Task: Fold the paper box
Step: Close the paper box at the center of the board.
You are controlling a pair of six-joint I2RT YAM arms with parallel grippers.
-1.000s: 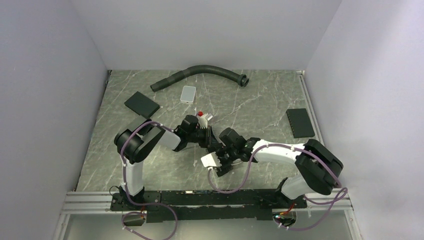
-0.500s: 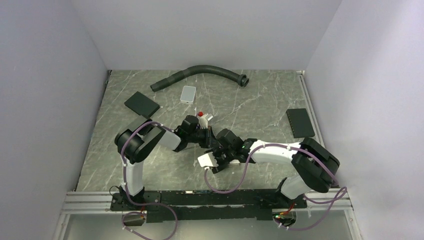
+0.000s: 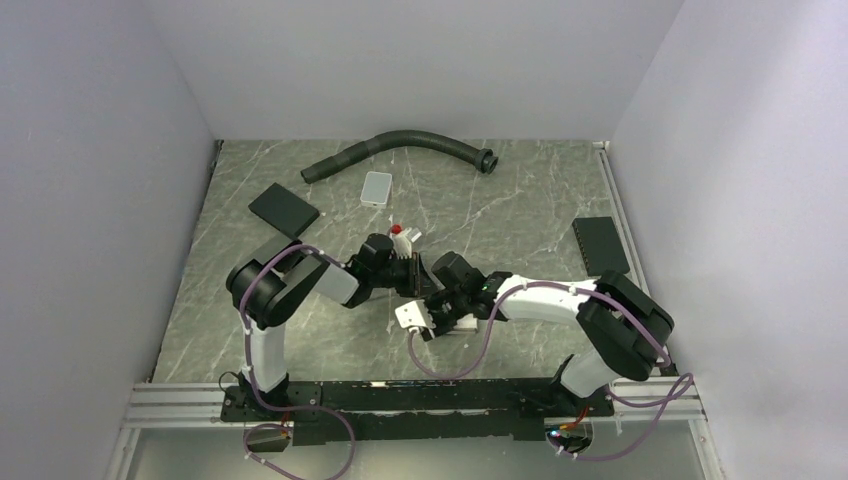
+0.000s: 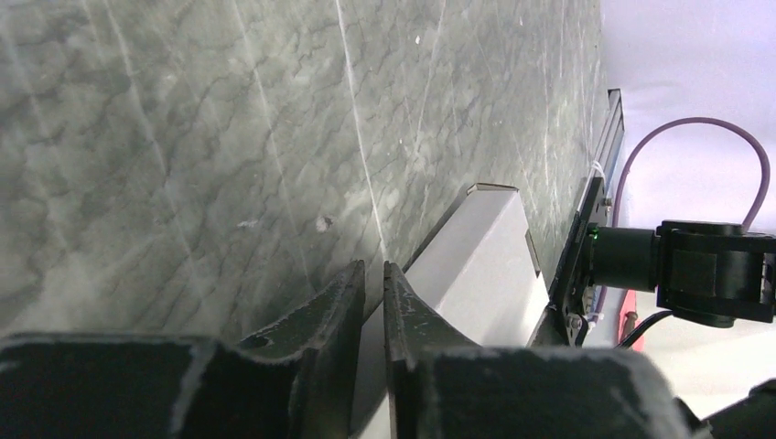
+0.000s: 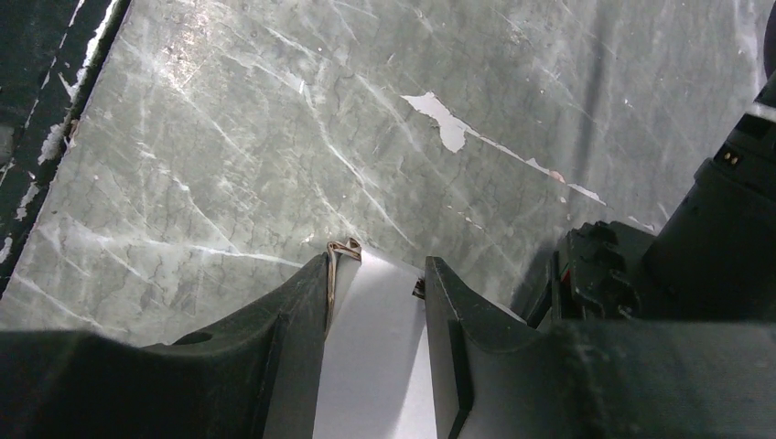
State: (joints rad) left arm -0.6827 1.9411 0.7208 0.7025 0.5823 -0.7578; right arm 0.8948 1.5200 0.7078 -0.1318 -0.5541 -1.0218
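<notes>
Top view: you are holding paper box (image 3: 414, 317) low over table (image 3: 520, 210), mid-front, between both arms.
Left wrist: left jaws sitting almost shut, probably pinching thin flap; slit too narrow for certainty.
Right wrist: right jaws part-open, gripping box across its width.
Risk: you are squeezing thin card; arms pulling apart tearing flap, overpressure crushing panel.

the grey-green marbled table (image 3: 520, 210) carries a curved black hose (image 3: 400, 143) along its far edge. just in front of the hose lies a light grey tile (image 3: 377, 187). one black pad (image 3: 284, 209) lies far left, a ribbed pad (image 3: 600, 245) far right. near the middle, the white box (image 3: 413, 316) seems to touch the top along one edge.
</notes>
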